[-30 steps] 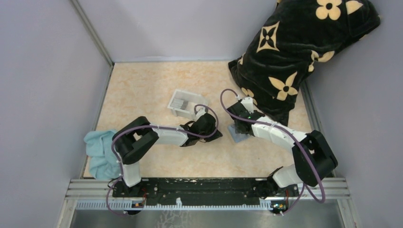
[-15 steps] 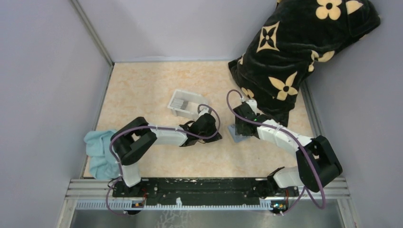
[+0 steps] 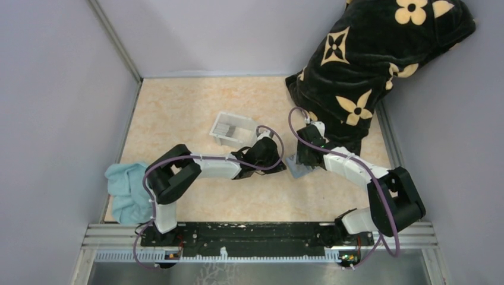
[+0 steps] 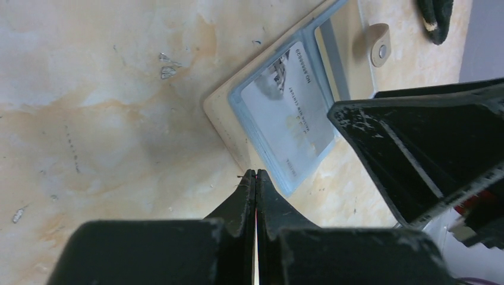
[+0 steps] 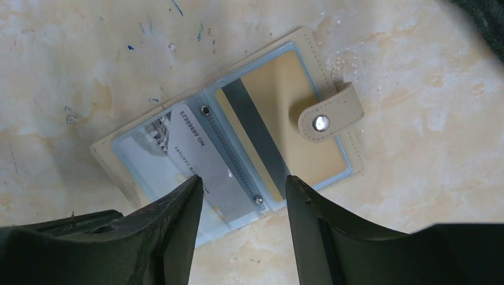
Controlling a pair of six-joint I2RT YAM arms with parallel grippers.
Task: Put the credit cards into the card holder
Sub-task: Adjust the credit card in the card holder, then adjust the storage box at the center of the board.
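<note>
Card holder [image 5: 229, 151] open, another insertion likely.
Left fingers [image 4: 241, 205], pressed together, have moved toward 3 o'clock to its edge; right fingers [image 5: 178, 219] spread above.

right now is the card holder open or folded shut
Open, spread flat: the card holder shows both sleeves side by side, snap tab unfastened.

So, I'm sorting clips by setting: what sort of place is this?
Probably a robot test cell, not a home: plain grey walls box in a marble-patterned tabletop, the left arm and right arm are bolted to a metal rail, and a card holder and clear tray lie staged.
</note>
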